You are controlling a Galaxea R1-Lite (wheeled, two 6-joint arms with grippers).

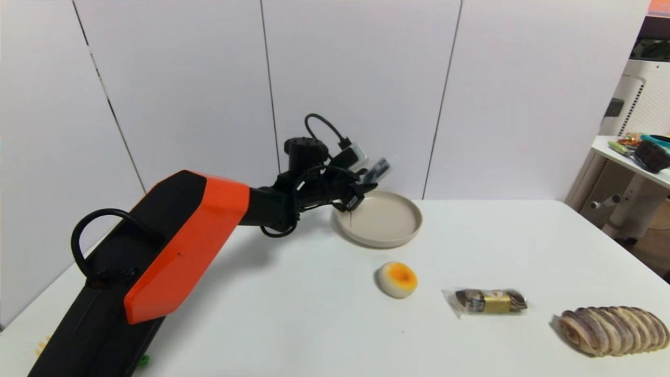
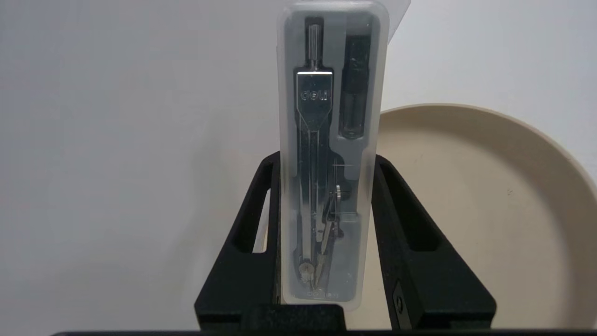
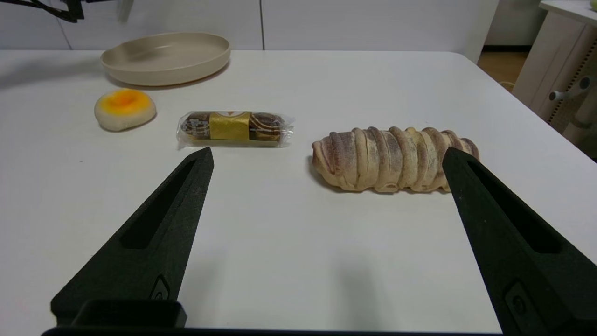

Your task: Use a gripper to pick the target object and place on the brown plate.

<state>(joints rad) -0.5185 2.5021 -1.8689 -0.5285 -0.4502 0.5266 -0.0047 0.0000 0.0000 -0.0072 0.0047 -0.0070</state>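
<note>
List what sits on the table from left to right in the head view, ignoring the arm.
Brown plate → yellow-centred round bun → wrapped chocolate roll → long striped bread loaf.

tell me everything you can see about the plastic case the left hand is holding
The plastic case is a flat, translucent grey rectangle with rounded corners. Inside lie a metal drawing compass marked "deli" and a small dark tube in its own slot. The left hand is shut on its two long edges, near the lower half, holding it in the air at the left rim of the plate. Nothing else touches it.
</note>
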